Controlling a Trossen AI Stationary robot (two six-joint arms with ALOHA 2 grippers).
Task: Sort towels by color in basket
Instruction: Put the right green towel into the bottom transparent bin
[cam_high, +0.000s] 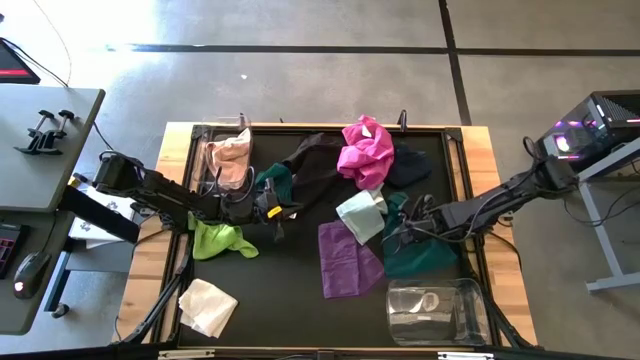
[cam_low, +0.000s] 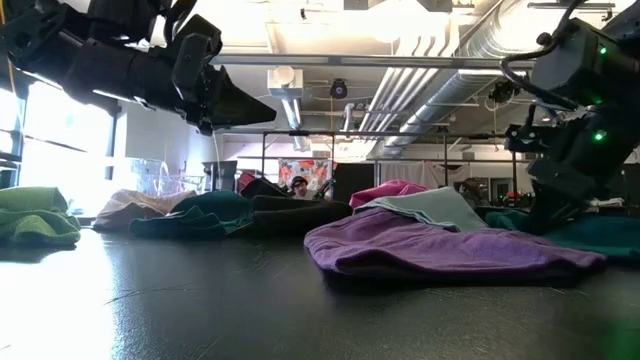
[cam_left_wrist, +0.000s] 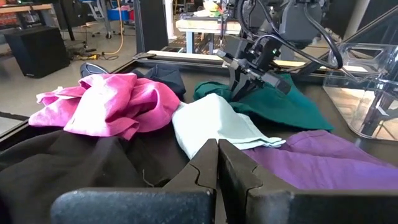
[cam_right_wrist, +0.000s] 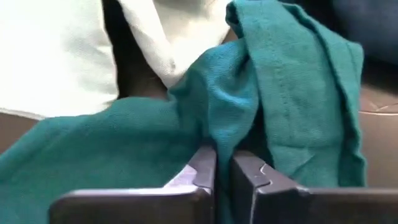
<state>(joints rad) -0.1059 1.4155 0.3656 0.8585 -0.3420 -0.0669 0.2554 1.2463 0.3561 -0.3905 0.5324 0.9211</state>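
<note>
Towels lie spread on the black mat: magenta (cam_high: 365, 150), black (cam_high: 312, 160), pale mint (cam_high: 362, 215), purple (cam_high: 345, 260), lime green (cam_high: 220, 240) and cream-white (cam_high: 207, 305). A dark teal towel (cam_high: 420, 258) lies at the right, beside the mint one. My right gripper (cam_high: 397, 237) is shut on it. A second dark teal towel (cam_high: 278, 185) lies near the middle. Beside it my left gripper (cam_high: 277, 212) hangs above the mat, shut and holding nothing. My right gripper pinches a raised fold of the dark teal towel (cam_right_wrist: 231, 134) between its two fingers. The fingers slant down from the table's right side (cam_left_wrist: 244, 87). The rest of the towel lies slack on the mat.
A clear basket (cam_high: 470, 300) stands at the near right corner. Another clear basket (cam_high: 200, 150) at the far left holds a peach towel (cam_high: 232, 160). A dark towel (cam_high: 410, 165) lies to the right of the magenta one. Bare mat shows along the near edge between the cream-white and purple towels.
</note>
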